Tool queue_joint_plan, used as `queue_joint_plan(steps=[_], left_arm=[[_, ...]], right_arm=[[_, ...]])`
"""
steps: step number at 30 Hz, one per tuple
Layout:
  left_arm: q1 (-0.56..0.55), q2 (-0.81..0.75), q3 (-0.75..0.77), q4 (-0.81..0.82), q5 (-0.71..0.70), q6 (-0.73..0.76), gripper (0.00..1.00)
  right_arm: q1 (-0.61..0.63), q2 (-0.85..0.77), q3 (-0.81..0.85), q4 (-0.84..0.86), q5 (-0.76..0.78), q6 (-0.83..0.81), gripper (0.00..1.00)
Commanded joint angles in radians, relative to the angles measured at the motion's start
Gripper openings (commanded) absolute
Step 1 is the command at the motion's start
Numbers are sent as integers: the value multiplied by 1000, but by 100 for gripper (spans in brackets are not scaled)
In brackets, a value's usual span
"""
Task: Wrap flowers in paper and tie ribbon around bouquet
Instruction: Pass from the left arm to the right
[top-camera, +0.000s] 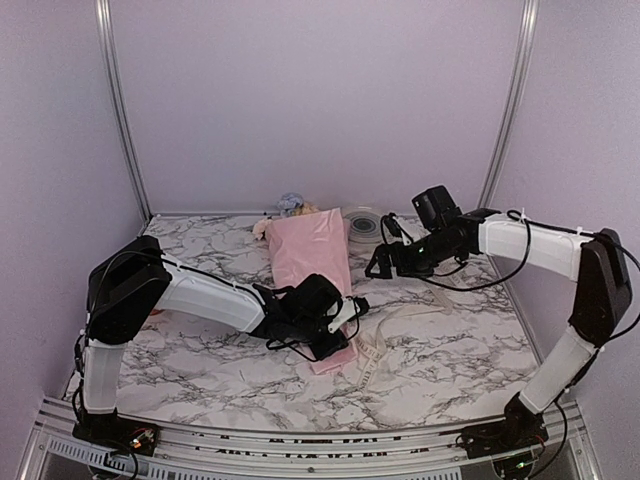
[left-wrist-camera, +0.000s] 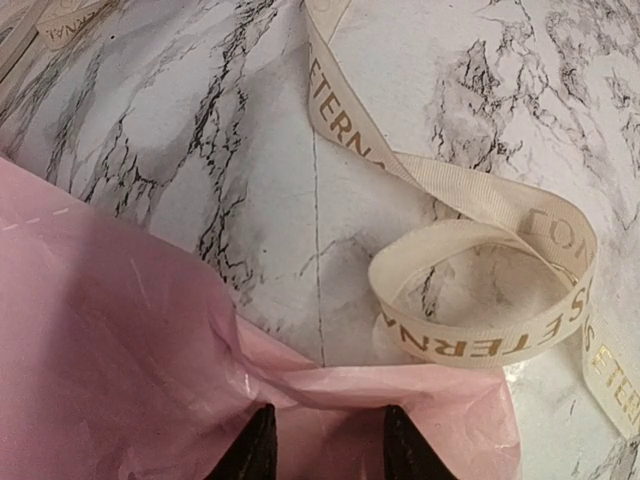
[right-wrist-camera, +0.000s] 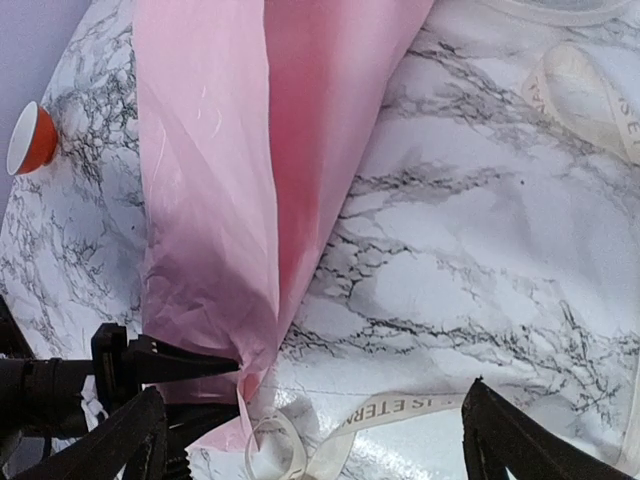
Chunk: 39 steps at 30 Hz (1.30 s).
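The paper (top-camera: 312, 255) lies mid-desk (top-camera: 460, 345), flowers (top-camera: 290, 207) at its far end. The ribbon (top-camera: 372, 352) lies right of its near end.

Lab test cell: marble-print table (top-camera: 200, 370), plain lilac walls (top-camera: 320, 100), aluminium frame posts (top-camera: 124, 110).

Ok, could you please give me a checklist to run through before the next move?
1. Paper closed round the flowers: ok, blooms show at the far end.
2. Left claw pinching the cone's narrow end: not ok, still part open.
3. Right claw open and empty: ok.
4. Ribbon loose on the table beside the narrow end: ok.
5. Ribbon round the cone: not ok, not wrapped yet.
6. How the flowers sit inside: cannot tell, hidden.
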Motion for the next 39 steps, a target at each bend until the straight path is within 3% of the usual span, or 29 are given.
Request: queue_joint_plan(steps=[1, 7, 14, 25, 32, 34, 35, 39], left_arm=[[3, 88, -25, -159, -9, 22, 37], [4, 92, -22, -160, -13, 15, 37], [2, 90, -23, -161, -15, 17, 37], [2, 80, -45, -134, -13, 19, 37], [2, 62, -80, -95, -19, 8, 37], [3, 61, -82, -93, -19, 9, 37], [2, 60, -83, -91, -19, 9, 37], [3, 27, -100, -75, -10, 11, 38]], right_arm=[[-16, 124, 79, 60, -143, -87, 100], [45, 292, 133, 112, -198, -158, 100], [46, 431, 96, 292, -228, -61, 97], [6, 538, 71, 569, -464, 103, 63], [4, 578, 71, 655, -554, 168, 28], [2, 576, 69, 662, -561, 174, 4], [1, 576, 68, 665, -560, 179, 0], [-9, 570, 59, 679, -555, 199, 0]])
